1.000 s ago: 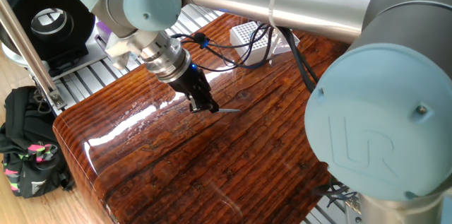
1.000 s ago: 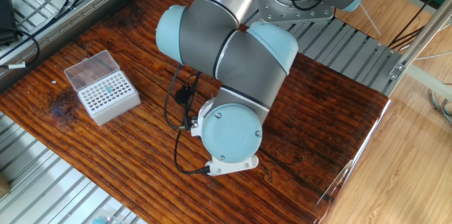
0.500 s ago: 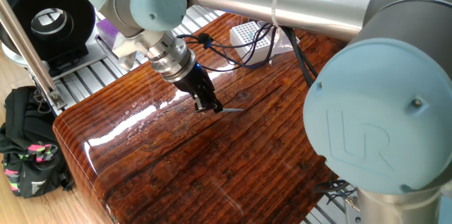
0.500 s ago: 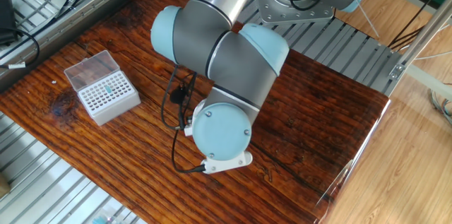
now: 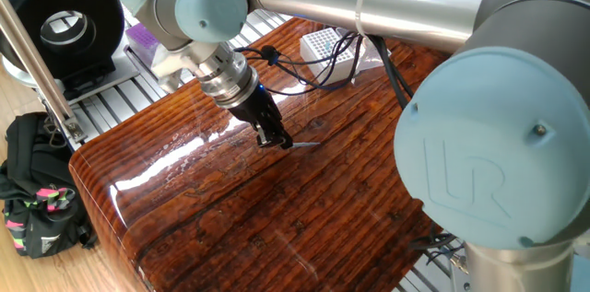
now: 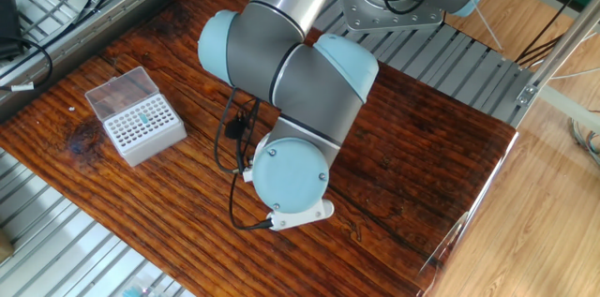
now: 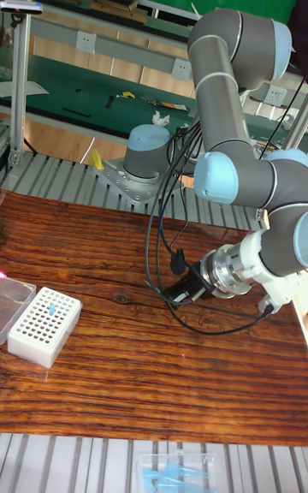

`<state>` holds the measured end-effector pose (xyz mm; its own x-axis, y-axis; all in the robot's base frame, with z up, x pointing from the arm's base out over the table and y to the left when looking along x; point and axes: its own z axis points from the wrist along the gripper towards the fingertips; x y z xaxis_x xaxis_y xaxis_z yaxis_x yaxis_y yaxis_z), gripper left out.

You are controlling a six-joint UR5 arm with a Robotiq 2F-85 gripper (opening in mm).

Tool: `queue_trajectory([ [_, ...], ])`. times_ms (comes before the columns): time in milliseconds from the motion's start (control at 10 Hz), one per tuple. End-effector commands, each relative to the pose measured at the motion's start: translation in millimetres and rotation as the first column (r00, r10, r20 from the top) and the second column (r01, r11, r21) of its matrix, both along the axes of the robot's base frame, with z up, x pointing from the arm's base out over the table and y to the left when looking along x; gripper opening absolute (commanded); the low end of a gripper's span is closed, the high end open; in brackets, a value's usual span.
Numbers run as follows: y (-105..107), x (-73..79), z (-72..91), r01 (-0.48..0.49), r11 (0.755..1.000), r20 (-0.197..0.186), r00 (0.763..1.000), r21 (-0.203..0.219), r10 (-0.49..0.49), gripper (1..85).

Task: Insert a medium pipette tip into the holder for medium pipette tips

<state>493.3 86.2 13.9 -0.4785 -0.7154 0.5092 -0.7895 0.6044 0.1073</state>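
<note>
My gripper (image 5: 276,139) hangs low over the wooden table (image 5: 230,209), tilted, and is shut on the medium pipette tip (image 5: 306,143), a thin greyish cone that sticks out sideways just above the wood. The holder for medium pipette tips (image 5: 324,49) is a white block with a hole grid at the table's far edge, partly behind cables. The other fixed view shows the holder (image 6: 141,128) with its clear lid (image 6: 117,91) open, while my arm hides the gripper and the tip. The tall fixed view has the gripper (image 7: 180,289) well to the right of the holder (image 7: 43,326).
A purple box (image 5: 141,38) sits on the metal rails beyond the table edge. A black round device (image 5: 60,20) and a black bag (image 5: 32,191) lie off to the left. One bluish tip (image 6: 142,119) stands in the holder. A box of blue tips (image 7: 175,467) lies near the front rails.
The gripper has shifted a little across the table toward the holder, carrying the tip with it. The wrist joint has swung slightly. The holder has not moved.
</note>
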Motion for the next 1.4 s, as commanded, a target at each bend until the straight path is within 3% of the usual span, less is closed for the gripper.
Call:
queue_trajectory([
  [0, 5.5, 0.3, -0.4, 0.006, 1.0, 0.001, 1.0, 0.016, -0.006, 17.7],
  [200, 1.9, 2.0, 0.1, -0.002, 1.0, 0.006, 1.0, 0.003, 0.002, 18.7],
  [500, 3.0, 0.3, 1.8, 0.0, 1.0, -0.001, 1.0, 0.002, 0.0, 31.3],
  [700, 9.0, -0.8, 6.6, 0.015, 1.0, -0.005, 1.0, -0.004, -0.015, 31.7],
  [800, 11.0, 0.1, 14.3, 0.028, 0.999, -0.003, 1.0, -0.035, -0.029, 31.7],
  [900, 11.4, 1.1, 25.6, 0.045, 0.994, -0.011, 0.999, -0.1, -0.047, 31.7],
  [1000, 16.0, 2.1, 30.1, 0.058, 0.99, -0.018, 0.998, -0.128, -0.061, 31.7],
  [1200, 17.1, 11.2, 30.2, 0.049, 0.985, -0.014, 0.999, -0.165, -0.052, 31.3],
  [1300, 12.9, 15.3, 29.7, 0.044, 0.978, -0.012, 0.999, -0.205, -0.048, 31.3],
])
